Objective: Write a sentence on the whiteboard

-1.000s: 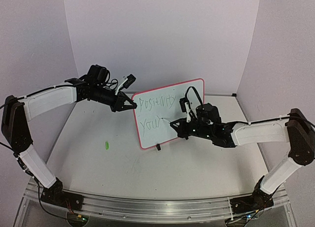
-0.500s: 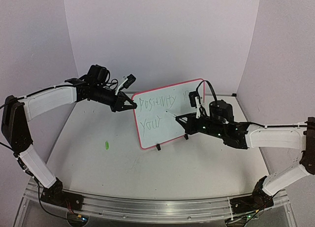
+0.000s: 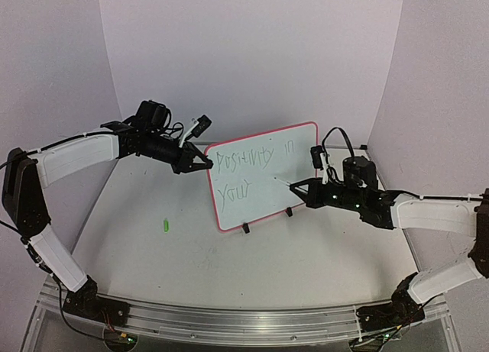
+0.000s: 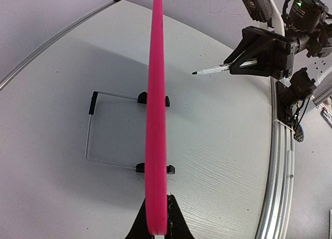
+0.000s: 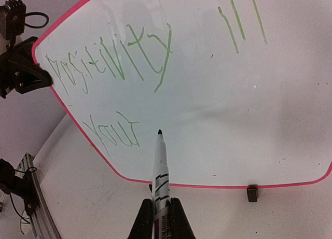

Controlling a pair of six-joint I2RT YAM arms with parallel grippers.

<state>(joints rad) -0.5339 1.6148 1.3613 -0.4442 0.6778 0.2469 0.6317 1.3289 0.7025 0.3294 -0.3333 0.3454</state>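
Rightward and back goes the right gripper (image 3: 303,187) since a second ago, drawing clear of the whiteboard (image 3: 263,203) so that the word "in" at the end of the top line shows; the left gripper (image 3: 205,163) and the board have not shifted. Both sets of jaws are closed tight. The left pair pinch the board's pink rim (image 4: 155,120), which runs straight out from between them edge-on, most likely to brace the board against the push of writing, since it otherwise rests only on two small clip feet (image 3: 246,228) and a thin wire stand (image 4: 91,130) behind it. The right pair clamp the barrel of a marker (image 5: 160,166), which juts forward from between the fingertips toward the board face. Its tip is off the surface, with a clear gap in the left wrist view, and aims ahead of the jaws at the bare patch just right of "your". The sentence (image 5: 119,62) so far reads "positivity in" above and "your" below, with one word seemingly left to write, so the lift looks like a move to the next word's start. A small green thing (image 3: 163,224), perhaps the cap, lies on the table (image 3: 191,268) well apart from both jaws.
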